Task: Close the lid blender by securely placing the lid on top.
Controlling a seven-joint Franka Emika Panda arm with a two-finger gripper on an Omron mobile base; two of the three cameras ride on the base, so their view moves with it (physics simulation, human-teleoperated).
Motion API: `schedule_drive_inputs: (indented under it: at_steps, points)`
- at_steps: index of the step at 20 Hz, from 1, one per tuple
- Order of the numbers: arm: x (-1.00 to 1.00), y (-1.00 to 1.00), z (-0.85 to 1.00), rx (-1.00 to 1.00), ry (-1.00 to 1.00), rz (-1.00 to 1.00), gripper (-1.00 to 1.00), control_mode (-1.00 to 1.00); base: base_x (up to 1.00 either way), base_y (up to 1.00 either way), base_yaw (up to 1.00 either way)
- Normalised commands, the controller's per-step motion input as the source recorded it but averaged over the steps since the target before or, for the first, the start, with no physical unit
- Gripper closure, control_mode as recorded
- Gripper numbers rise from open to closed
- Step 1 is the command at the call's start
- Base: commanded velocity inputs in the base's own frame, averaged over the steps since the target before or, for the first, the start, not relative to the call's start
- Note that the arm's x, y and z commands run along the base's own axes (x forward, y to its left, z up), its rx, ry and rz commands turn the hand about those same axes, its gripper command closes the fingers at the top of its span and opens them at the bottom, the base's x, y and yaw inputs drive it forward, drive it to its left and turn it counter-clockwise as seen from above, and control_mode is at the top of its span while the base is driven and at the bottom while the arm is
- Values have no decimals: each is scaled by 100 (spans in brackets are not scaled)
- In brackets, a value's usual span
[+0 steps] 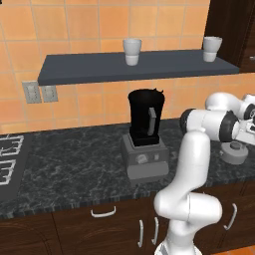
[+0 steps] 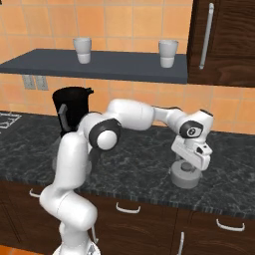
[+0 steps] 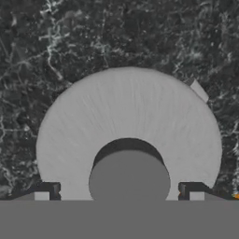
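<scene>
As the lid [image 3: 128, 135] lies directly under claw [image 3: 128, 193] | fingers straddle knob, grip unclear

Lid [image 3: 128, 126] rim behind fingers [image 3: 46, 190]

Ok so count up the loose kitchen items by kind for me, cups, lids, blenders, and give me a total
White cups on the shelf: 2
Lid, light grey, on the counter under the gripper: 1
Blender, black jar on a grey base: 1
Total: 4
</scene>
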Motion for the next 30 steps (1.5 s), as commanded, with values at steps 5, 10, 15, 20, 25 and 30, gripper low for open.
schedule_drive_inputs:
  at_steps: [5,10,15,20,25,30]
  points:
    - [-25,0,-12,0,8,2,-100,-100,0,0,0]
    - [4,0,-10,0,1,0,-100,-100,0,0,0]
    - [40,0,-7,0,-1,0,-100,-100,0,0,0]
    - [-11,0,-14,0,2,1,100,-100,0,0,0]
    - [-4,0,-3,0,1,0,100,-100,0,0,0]
    - [-12,0,0,0,0,0,100,-100,0,0,0]
